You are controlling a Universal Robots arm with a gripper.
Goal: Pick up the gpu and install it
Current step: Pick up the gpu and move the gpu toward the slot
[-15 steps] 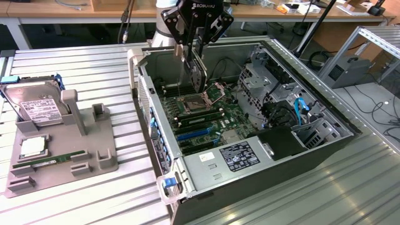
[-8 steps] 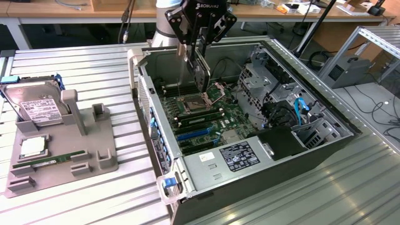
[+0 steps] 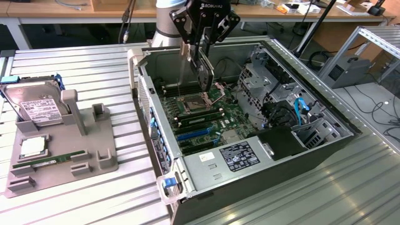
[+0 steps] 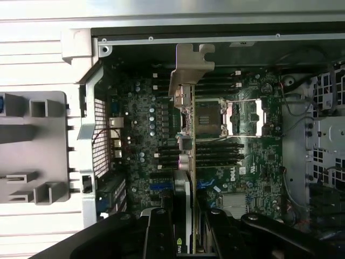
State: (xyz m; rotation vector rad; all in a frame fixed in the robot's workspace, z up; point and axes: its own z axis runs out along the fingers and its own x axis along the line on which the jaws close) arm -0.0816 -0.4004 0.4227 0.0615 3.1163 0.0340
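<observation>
One gpu is pinched by the pincer at upper centre, above the motherboard. Installation is judged in hand; alignment with the blue slot is called for.

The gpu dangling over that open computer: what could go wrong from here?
The hand grips the gpu only at its top, so it could tilt or slip. Its metal bracket hangs above the motherboard near the open processor socket; a crooked descent might knock the socket or the board.
</observation>
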